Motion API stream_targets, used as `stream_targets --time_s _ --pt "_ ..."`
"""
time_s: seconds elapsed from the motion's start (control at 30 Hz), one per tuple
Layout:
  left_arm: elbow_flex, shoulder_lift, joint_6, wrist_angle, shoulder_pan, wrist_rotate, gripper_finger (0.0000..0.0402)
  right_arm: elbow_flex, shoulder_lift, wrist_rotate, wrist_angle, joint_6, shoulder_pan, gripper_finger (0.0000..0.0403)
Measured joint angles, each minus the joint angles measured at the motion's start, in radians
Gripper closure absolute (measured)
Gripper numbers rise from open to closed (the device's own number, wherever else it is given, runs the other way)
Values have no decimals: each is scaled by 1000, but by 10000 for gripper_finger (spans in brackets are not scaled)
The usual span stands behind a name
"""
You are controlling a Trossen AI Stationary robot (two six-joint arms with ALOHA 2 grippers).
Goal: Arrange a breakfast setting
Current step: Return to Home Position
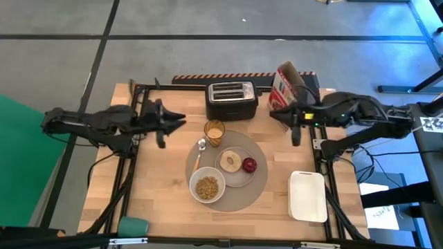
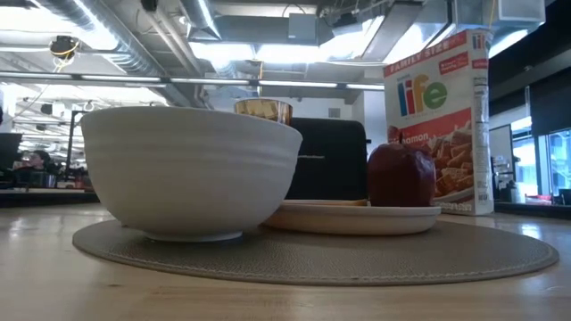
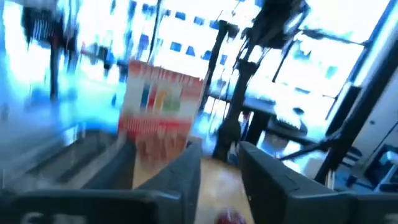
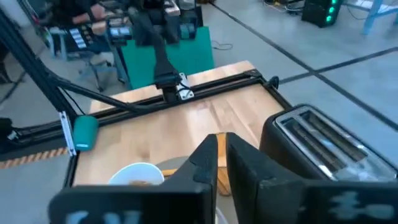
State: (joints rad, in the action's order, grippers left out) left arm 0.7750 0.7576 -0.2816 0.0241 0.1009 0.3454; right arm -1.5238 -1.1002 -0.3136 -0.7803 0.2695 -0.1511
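The round grey mat (image 1: pixel 257 191) lies at the table's middle. On it the white bowl (image 1: pixel 207 187) holds cereal, and the small white plate (image 1: pixel 237 178) carries the bagel (image 1: pixel 230 162) and the red fruit (image 1: pixel 249 164). The amber tumbler (image 1: pixel 214 133) stands at the mat's far edge, and the spoon (image 1: pixel 199 149) lies beside it. My left gripper (image 1: pixel 183 119) hovers open, left of the tumbler and above the table; its fingers show apart in the left wrist view (image 3: pixel 221 171). My right gripper (image 1: pixel 271 115) hovers shut, right of the toaster; it also shows in the right wrist view (image 4: pixel 222 152).
A black toaster (image 1: pixel 232 99) stands at the far middle. A cereal box (image 1: pixel 287 86) stands to its right. A white rectangular tray (image 1: pixel 308 196) lies at the near right. A teal cup (image 1: pixel 133 225) lies at the near left edge. Black frame rails run along both sides.
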Motion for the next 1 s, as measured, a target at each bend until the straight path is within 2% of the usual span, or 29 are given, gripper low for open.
stream_targets --time_s 0.1,0.23,0.3,0.37,0.5,0.67,0.83,1.0 --pt "-4 -33 112 -1 0 -12 333 144 100 23 113 19 0 380" --pt "-47 -60 199 8 0 -25 388 420 275 128 443 34 0 398" --pt "-82 -93 220 7 0 -38 396 540 367 172 592 39 1 395" --pt "-124 -139 238 -10 0 -61 396 644 445 193 654 40 0 399" --pt "-234 -267 251 -38 -1 -128 400 808 571 201 673 40 0 399" --pt "-359 -399 340 -20 0 -237 400 984 677 171 673 40 0 402" --pt "-472 -499 341 -23 0 -217 401 1101 718 171 722 32 0 402" --pt "-559 -629 340 -24 0 -170 401 1171 759 244 835 -132 1 402"
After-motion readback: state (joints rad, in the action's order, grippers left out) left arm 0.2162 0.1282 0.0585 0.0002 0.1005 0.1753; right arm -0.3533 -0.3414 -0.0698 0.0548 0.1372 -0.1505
